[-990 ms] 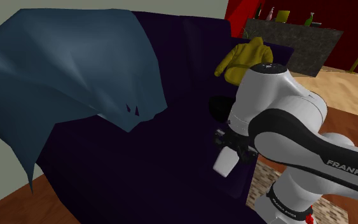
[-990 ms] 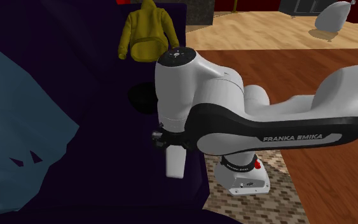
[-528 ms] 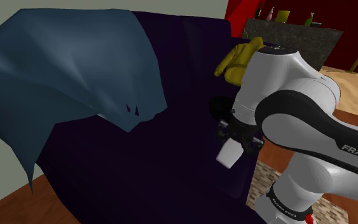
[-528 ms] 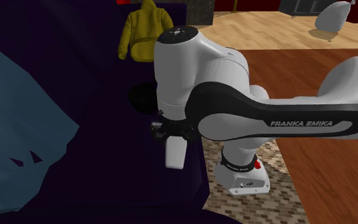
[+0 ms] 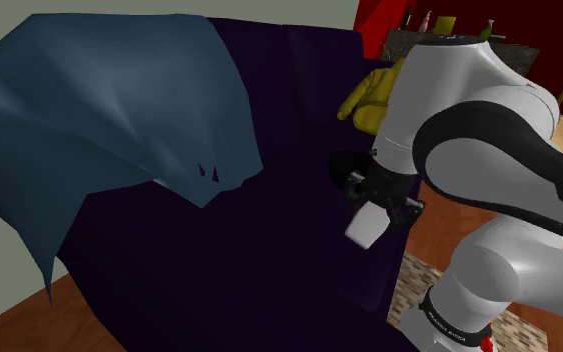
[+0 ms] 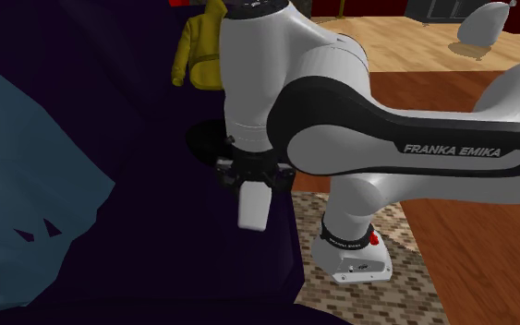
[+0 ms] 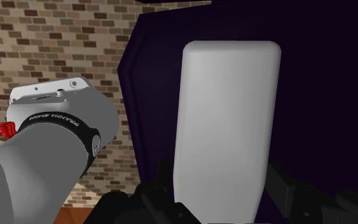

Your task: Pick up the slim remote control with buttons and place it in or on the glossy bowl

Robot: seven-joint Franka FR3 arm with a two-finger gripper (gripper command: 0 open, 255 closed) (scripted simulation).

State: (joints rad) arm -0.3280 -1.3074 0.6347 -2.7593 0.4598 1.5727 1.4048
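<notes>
The remote (image 5: 365,225) is a plain white slim slab with no buttons showing. It hangs above the dark purple sofa seat (image 5: 219,260), and my gripper (image 5: 377,203) is shut on its upper end. In the second exterior view the remote (image 6: 253,205) dangles below the gripper (image 6: 253,179), near the sofa's front edge. In the wrist view the remote (image 7: 228,127) stands between the black fingers (image 7: 163,184), clasped on both sides. The bowl (image 5: 340,166) is a dark round shape on the seat just behind the gripper, partly hidden by the arm; in the second exterior view the bowl (image 6: 204,143) lies to the gripper's left.
A blue blanket (image 5: 99,100) drapes over the sofa back and seat on the shoulder view's left. A yellow hooded garment (image 6: 200,51) lies on the seat beyond the bowl. The arm's base (image 6: 355,263) stands on a brick-patterned rug (image 6: 405,295) on the wooden floor.
The arm has risen and swung toward the bowl, carrying the remote up and to the shoulder view's right. The grip has not altered.
</notes>
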